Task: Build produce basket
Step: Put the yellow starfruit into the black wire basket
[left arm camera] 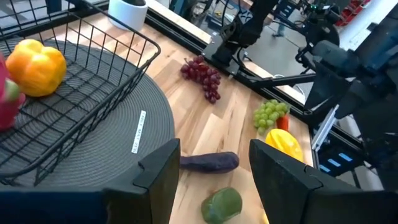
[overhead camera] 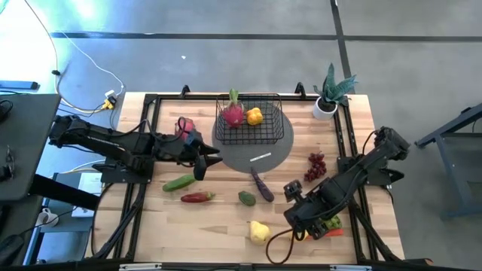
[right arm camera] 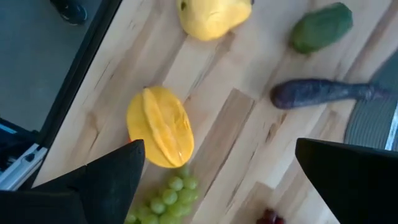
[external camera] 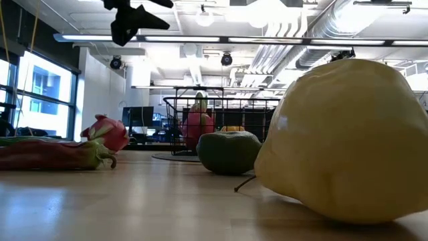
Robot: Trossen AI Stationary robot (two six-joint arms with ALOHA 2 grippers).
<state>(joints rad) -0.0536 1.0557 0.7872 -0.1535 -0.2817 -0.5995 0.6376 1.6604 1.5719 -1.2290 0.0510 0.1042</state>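
Inside basket (overhead camera: 280,113): one dragon fruit (overhead camera: 233,114), one pepper (overhead camera: 254,116).

Wooden table (overhead camera: 226,226) carries grey mat (overhead camera: 273,152), scattered produce (overhead camera: 197,197), potted plant (overhead camera: 328,98).

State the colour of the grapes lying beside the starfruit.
Green grapes, next to the yellow starfruit; clearest in the right wrist view.

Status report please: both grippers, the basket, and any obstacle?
Left gripper open, empty, above the mat edge. Right gripper open over bare table. Basket holds two pieces. No obstacle seen.
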